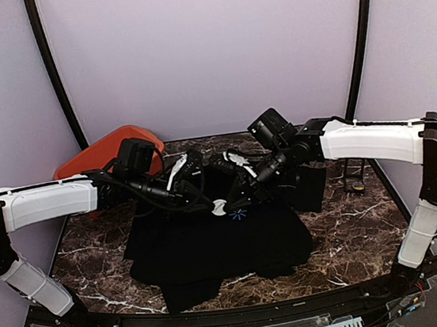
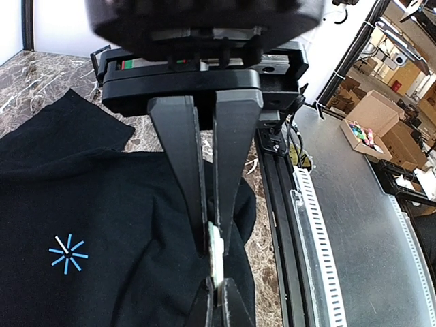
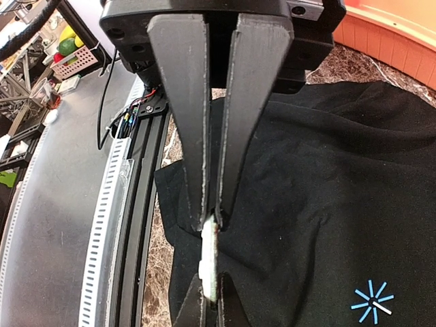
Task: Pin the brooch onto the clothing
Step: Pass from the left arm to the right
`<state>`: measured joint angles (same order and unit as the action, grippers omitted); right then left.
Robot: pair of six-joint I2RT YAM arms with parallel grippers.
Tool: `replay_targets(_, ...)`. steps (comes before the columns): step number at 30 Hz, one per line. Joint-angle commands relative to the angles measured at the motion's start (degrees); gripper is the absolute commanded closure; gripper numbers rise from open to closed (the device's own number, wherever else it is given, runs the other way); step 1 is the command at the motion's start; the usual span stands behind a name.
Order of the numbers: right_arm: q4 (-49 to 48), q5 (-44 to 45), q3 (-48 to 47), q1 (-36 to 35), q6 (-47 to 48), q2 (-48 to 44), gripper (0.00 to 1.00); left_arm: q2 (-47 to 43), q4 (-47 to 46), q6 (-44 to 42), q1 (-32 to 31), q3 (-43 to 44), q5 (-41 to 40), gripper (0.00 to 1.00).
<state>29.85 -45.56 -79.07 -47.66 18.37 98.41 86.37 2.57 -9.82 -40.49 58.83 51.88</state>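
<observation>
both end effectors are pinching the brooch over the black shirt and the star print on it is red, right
Not quite. The star print is light blue, not red; the left wrist view shows it. The rest holds: the left end effector and the right end effector are both shut on the brooch over the black shirt.

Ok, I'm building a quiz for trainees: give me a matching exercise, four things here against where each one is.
Things: 1 brooch; 2 starburst print; 3 orange tray; 4 T-shirt.
Places: A at the back left; B spread on the table; C pinched by left gripper and right gripper; D on the shirt's chest.
Pairs: 1-C; 2-D; 3-A; 4-B.
</observation>
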Motion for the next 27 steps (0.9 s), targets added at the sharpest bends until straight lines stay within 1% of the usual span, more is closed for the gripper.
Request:
replay_targets(1,-2.2,1.4,0.0,-0.3,-0.9,-0.4,1.00,-0.2,0.7,-0.5,0.0,1.1,-0.8,0.95)
replay_targets(3,-4.1,3.3,1.2,-0.3,-1.6,-1.3,1.00,-0.4,-0.4,0.4,0.3,0.9,-1.1,0.78)
replay_targets(4,-5.5,4.3,2.0,-0.3,-2.0,-1.9,1.00,-0.5,-0.9,1.6,0.9,0.6,-1.2,0.62)
replay_targets(5,-6.9,5.3,3.0,-0.3,-2.6,-2.5,1.00,-0.7,-2.0,2.3,1.2,0.3,-1.2,0.55)
replay_targets(6,-8.8,6.2,4.1,-0.3,-3.3,-3.3,1.00,-0.9,-3.4,3.8,1.9,-0.3,-1.0,0.45)
replay_targets(7,-10.9,7.5,5.3,-0.3,-4.2,-4.1,1.00,-1.3,-5.8,4.6,2.3,-0.7,-0.8,0.41)
replay_targets(8,-12.9,9.0,6.6,-0.3,-5.2,-5.0,1.00,-1.7,-7.1,6.4,3.0,-1.6,-0.5,0.35)
replay_targets(10,-16.7,11.3,9.0,-0.3,-7.0,-6.6,1.00,-2.3,-10.9,8.9,3.9,-3.0,-0.2,0.30)
replay_targets(11,-18.9,12.5,10.3,-0.4,-7.9,-7.3,1.00,-2.4,-12.9,9.2,4.1,-3.4,0.0,0.29)
replay_targets(12,-21.0,14.2,11.5,-0.5,-8.8,-8.0,1.00,-2.4,-13.5,10.9,4.4,-3.8,0.1,0.28)
replay_targets(15,-26.0,20.8,14.7,-1.4,-9.9,-10.3,1.00,-1.6,-15.0,12.4,4.6,-4.0,0.5,0.27)
replay_targets(21,-32.5,32.9,17.4,-4.5,-9.4,-11.7,1.00,1.2,-20.8,18.8,4.6,-4.7,3.2,0.26)
replay_targets(24,-34.3,37.6,17.9,-6.6,-8.3,-11.7,1.00,1.7,-24.7,21.1,4.6,-5.8,3.8,0.27)
replay_targets(27,-35.6,40.5,18.6,-8.1,-7.7,-11.9,1.00,2.1,-25.5,22.0,4.6,-5.9,4.1,0.28)
